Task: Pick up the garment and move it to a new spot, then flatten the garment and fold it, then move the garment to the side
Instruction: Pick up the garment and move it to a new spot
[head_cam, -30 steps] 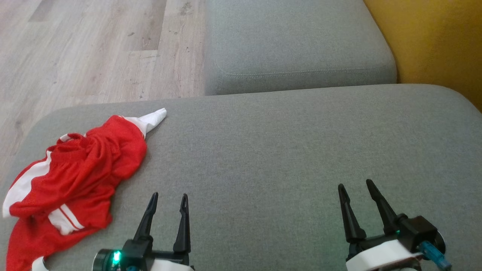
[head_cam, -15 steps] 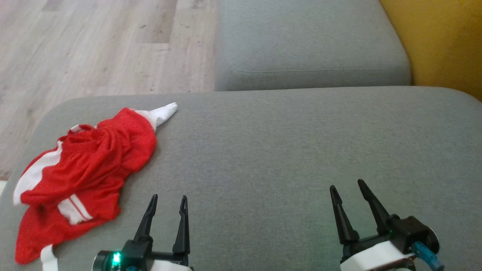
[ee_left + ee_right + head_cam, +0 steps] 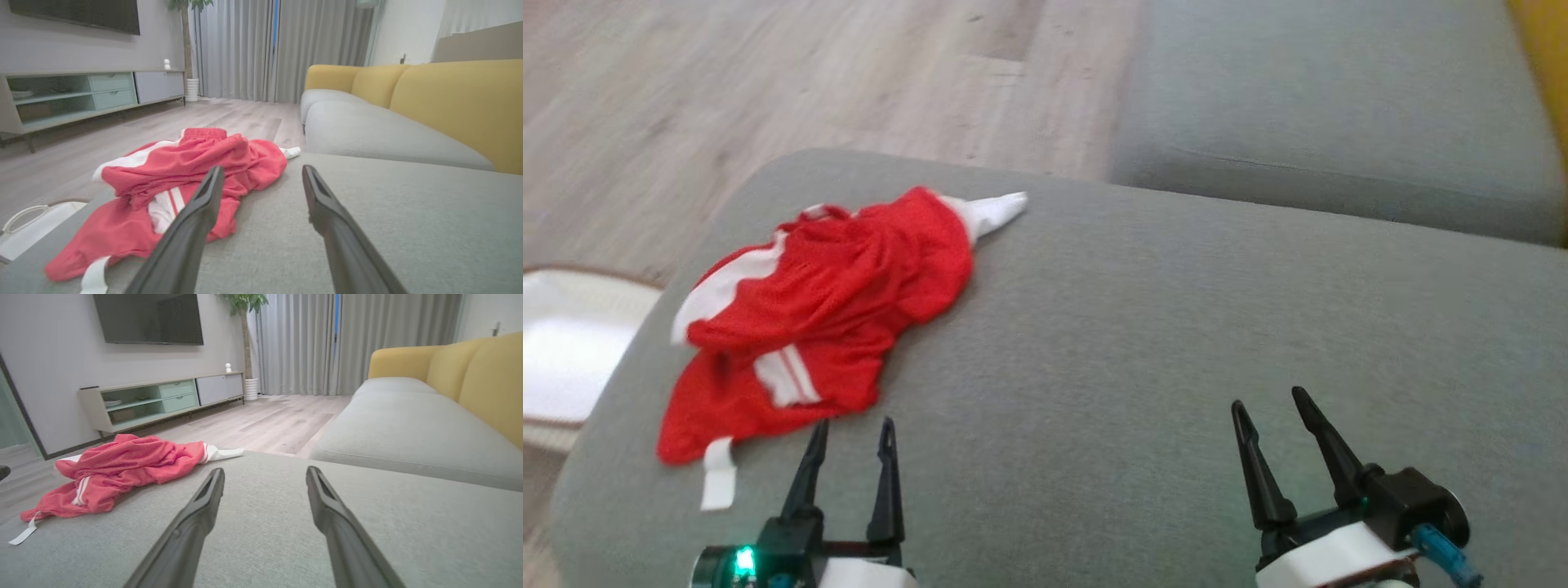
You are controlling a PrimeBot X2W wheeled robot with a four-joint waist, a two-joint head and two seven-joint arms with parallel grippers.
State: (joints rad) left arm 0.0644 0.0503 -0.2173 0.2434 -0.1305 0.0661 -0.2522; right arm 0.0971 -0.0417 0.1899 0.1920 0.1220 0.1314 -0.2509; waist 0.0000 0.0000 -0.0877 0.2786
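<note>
One garment (image 3: pixel 825 310) is in sight, red with white bands and a pair of thin white stripes. It lies crumpled on the far left part of the near grey cushion (image 3: pixel 1176 327), with one white end pointing toward the cushion's far edge and one white strap trailing toward its near edge.

There are two grippers, each with two long dark fingers. The left gripper (image 3: pixel 854 422) hangs above the cushion's near edge just short of the garment, jaws apart and holding nothing. The right gripper (image 3: pixel 1268 398) hangs above the same near edge well over on the cushion's right side, its fingers also spread and empty.

There are two grey seat cushions in all — the second cushion (image 3: pixel 1339 98) butts against the first one's far edge.

The garment is bunched, so its cut and its underside cannot be made out. The head view is smeared, which softens the cloth's weave. Both gripper bodies are cut off by the bottom of that view. Off the cushion's left edge, down on the floor (image 3: pixel 768 73), sits a white object (image 3: pixel 572 351) cropped by the frame — what it is I cannot tell.

The cushion is a flat, fine-woven grey fabric. Behind the two cushions rises a yellow backrest (image 3: pixel 457 102). Beyond the cushion's far edge lie pale wood planks, one low console (image 3: pixel 163 398), one wall-mounted screen (image 3: pixel 149 318), grey curtains (image 3: pixel 302 343) and one potted plant (image 3: pixel 245 302).
</note>
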